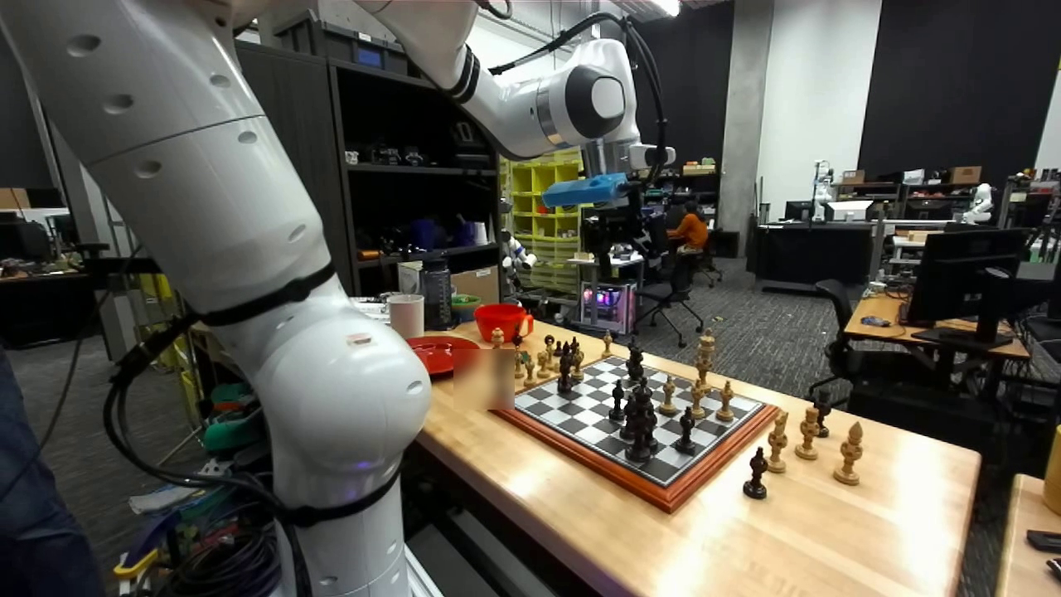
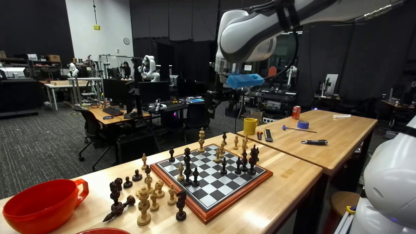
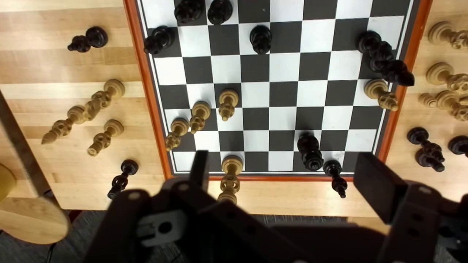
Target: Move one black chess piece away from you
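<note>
An end effector, jaws spread wide and empty, is hovering above black chess pieces on a chessboard; below, a red handled bowl and yellow mug are standing either side.

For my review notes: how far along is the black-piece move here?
Done: nothing I can confirm; black pieces stand on the chessboard, but this moment doesn't show whether one has been moved. In hand: nothing; the gripper is open in the wrist view and raised clear of the black pieces in both exterior views. Left: if no move has been made, likely lowering, grasping one, shifting it away and releasing.
</note>
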